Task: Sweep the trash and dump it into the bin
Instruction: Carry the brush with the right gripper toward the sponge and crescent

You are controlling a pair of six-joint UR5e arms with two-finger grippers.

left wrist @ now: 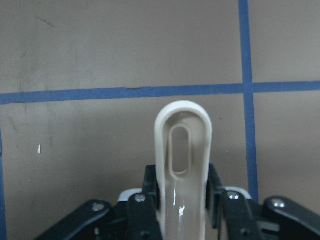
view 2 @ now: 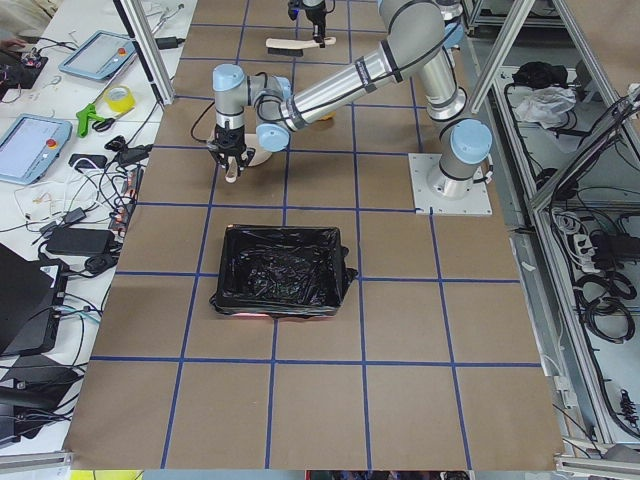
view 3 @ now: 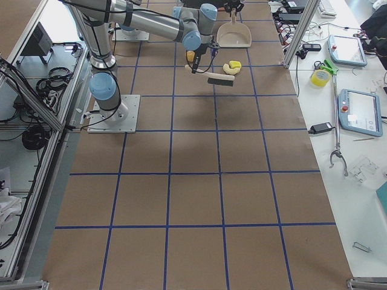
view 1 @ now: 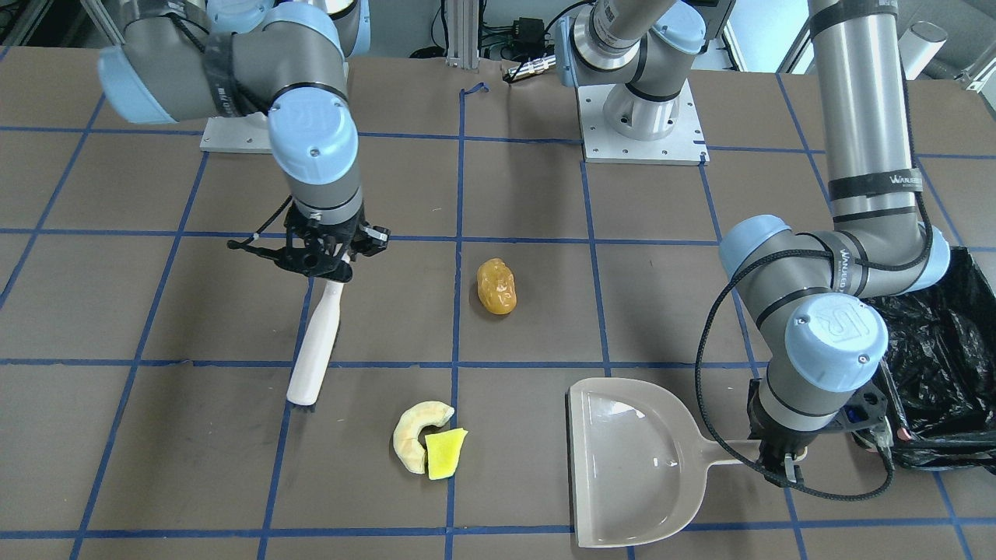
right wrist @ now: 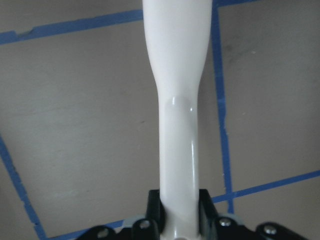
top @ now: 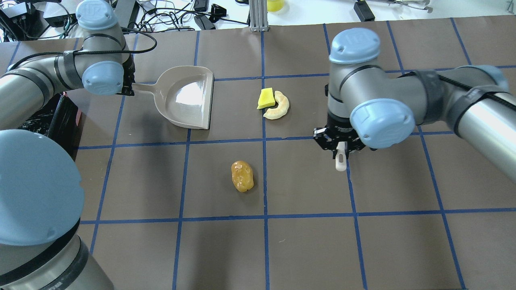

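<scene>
Overhead exterior: left tool clamps the dustpan handle; right tool clamps the brush handle.

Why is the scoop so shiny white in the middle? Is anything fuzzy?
Overhead exterior view: bright glare washes out the dustpan floor. Front-facing view: the same pan shows only tiny glints. Right wrist view: a shiny streak runs down the brush handle, which looks a little soft so close up.
</scene>
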